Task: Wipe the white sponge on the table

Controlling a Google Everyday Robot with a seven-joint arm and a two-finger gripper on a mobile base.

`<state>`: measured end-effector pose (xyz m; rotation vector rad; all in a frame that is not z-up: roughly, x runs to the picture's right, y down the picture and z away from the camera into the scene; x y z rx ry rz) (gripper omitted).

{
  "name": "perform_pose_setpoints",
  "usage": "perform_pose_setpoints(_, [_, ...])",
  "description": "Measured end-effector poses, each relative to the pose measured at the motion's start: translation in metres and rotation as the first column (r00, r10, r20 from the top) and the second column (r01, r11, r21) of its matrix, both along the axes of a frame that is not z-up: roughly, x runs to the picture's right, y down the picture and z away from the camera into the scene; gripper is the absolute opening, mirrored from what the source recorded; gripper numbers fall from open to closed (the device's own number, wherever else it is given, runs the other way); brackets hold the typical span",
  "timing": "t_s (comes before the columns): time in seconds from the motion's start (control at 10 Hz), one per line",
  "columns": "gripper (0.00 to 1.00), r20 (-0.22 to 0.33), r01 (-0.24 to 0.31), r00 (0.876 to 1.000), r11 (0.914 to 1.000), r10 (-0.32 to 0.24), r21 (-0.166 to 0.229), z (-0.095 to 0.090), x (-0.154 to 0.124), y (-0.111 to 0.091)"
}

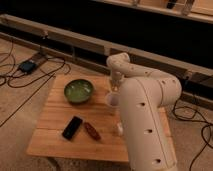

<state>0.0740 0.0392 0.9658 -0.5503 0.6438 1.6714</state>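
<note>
The table (60,135) is a low pale wooden plank top. My white arm (145,115) covers its right part. The arm bends at a joint (120,62) above the table's far edge and reaches down toward the white cup (110,98). My gripper (115,89) hangs at the end of that link, just above and behind the cup, mostly merged with the arm. A small white piece (120,128) peeks out at the arm's left edge. I cannot tell whether it is the white sponge or the thicker block.
A green bowl (78,91) stands at the table's back left. A black phone (72,127) and a brown-red oblong thing (91,130) lie near the front. Cables and a power box (27,65) lie on the floor to the left. A dark wall rail runs behind.
</note>
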Motion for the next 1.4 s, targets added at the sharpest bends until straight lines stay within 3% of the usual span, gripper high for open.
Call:
perform_pose_setpoints(0.3, [0.00,0.002,0.033,0.999,0.9946,-0.033,-0.098,-0.028,0.011,0.038])
perform_pose_setpoints(0.6, [0.00,-0.083,0.044,0.995,0.9868,-0.057,-0.156,-0.043,0.049,0.066])
perform_pose_setpoints(0.7, [0.00,-0.135,0.032,0.989,0.9854,-0.055,-0.167,-0.048,0.070,0.072])
perform_pose_setpoints(1.1, [0.00,-0.271,-0.028,0.962,0.9867,-0.016,-0.160,-0.052,0.123,0.075])
perform_pose_setpoints(1.4, [0.00,-0.343,-0.055,0.939,0.9873,0.000,-0.149,-0.043,0.153,0.069])
